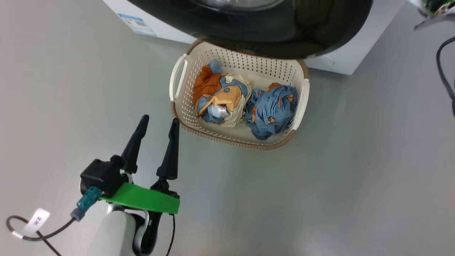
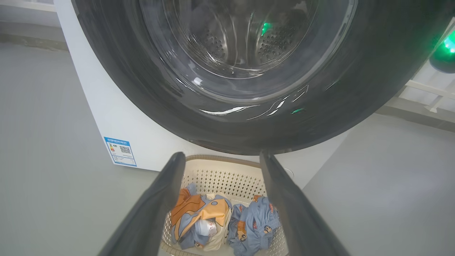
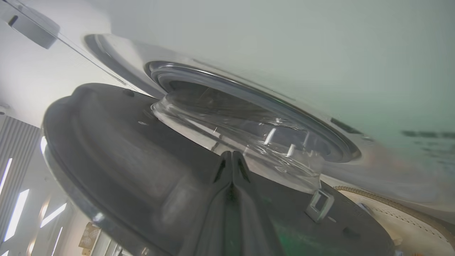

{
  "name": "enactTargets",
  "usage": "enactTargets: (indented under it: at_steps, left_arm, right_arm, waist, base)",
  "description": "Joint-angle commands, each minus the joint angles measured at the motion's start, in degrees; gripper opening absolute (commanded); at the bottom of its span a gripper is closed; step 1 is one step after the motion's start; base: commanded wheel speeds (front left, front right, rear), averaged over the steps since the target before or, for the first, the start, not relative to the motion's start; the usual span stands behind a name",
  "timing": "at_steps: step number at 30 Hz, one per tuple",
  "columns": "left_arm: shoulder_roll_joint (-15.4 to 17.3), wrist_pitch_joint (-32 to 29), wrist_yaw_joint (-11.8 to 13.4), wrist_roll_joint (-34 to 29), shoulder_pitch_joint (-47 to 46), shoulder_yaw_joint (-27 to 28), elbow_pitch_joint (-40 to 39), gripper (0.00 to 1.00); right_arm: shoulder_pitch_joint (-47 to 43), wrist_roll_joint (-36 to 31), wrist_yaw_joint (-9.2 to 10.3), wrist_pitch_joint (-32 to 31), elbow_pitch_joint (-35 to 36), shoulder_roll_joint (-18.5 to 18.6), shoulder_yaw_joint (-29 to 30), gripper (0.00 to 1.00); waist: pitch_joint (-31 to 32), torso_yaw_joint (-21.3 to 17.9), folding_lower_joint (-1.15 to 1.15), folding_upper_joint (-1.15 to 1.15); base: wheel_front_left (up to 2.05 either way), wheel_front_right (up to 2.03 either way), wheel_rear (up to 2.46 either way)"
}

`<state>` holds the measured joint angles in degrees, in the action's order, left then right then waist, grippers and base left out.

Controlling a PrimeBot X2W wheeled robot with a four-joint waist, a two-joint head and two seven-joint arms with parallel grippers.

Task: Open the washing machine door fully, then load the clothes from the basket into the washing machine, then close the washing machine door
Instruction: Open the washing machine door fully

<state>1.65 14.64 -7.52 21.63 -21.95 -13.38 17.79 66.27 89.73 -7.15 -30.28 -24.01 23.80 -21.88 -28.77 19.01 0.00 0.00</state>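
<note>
Washing machine door (image 3: 106,149), only partly open, wants a steady outward push about its hinge until fully wide: left jaws, spread wide and empty, hover with the basket (image 1: 249,64) of clothes (image 1: 272,108) just ahead, right jaws pressed together, tips seemingly against the door's inner face beside the glass porthole (image 3: 241,142).

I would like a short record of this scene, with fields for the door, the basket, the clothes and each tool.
door: washing machine door partly open, over the basket's far rim in the head view
basket: basket on the floor, before the washing machine
clothes: clothes in two bundles inside the basket
left tool: left tool open, empty, near the basket's left side
right tool: right tool shut, at the door's inner side; contact unclear
</note>
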Motion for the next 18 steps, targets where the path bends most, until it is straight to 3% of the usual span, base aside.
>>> enactTargets:
  at_steps: [1,18]
  left_arm:
    - [1.23,0.36,0.03,0.13,1.62,1.98,-0.95,1.00]
    - [1.23,0.36,0.03,-1.41,4.20,3.70,-1.07,1.00]
  right_arm:
    - [-2.21,0.57,-0.34,-1.17,1.79,-2.10,-1.08,0.00]
    - [-9.44,1.62,-0.34,-4.67,3.45,-4.24,-3.86,0.00]
  waist:
    - [1.08,-0.36,0.00,0.00]
    - [6.42,-1.66,0.00,0.00]
  base:
    - [0.00,0.00,0.00]
    - [0.00,0.00,0.00]
